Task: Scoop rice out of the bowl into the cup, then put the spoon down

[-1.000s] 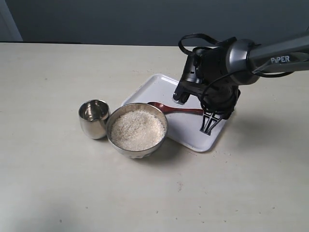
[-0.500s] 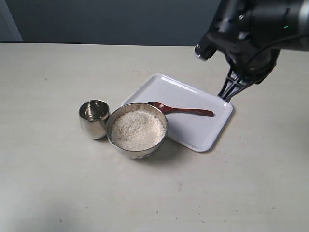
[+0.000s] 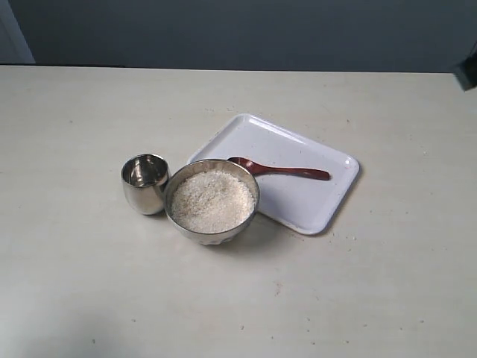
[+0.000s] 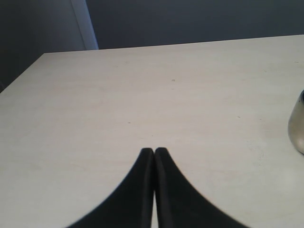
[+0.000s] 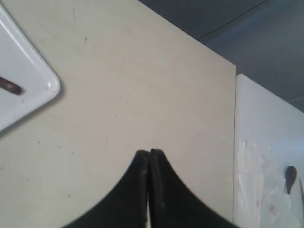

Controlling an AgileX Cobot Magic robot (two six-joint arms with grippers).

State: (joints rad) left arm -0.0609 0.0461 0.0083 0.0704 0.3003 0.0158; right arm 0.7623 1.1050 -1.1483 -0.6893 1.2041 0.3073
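Spoon (image 3: 279, 169) is lying flat on the tray (image 3: 320, 209), its head just beside the bowl (image 3: 209, 236) of rice (image 3: 212, 200). The cup (image 3: 144, 186) is standing beside the bowl. Left hand (image 4: 154, 151) and right hand (image 5: 149, 153) are sitting closed, empty, well apart from everything. Any regrasp is likely calling for a mid-handle pinch.

White rice (image 3: 212, 200); bowl (image 3: 211, 236) and cup (image 3: 143, 192) mirror-bright silver; spoon (image 3: 283, 171) glossy reddish-brown; tray (image 3: 313, 203) plain white; table (image 3: 89, 283) pale cream, faintly speckled; backdrop (image 3: 223, 33) dark blue-grey; left gripper (image 4: 154, 151) and right gripper (image 5: 149, 153), the 2 alike, black, seemingly matte.
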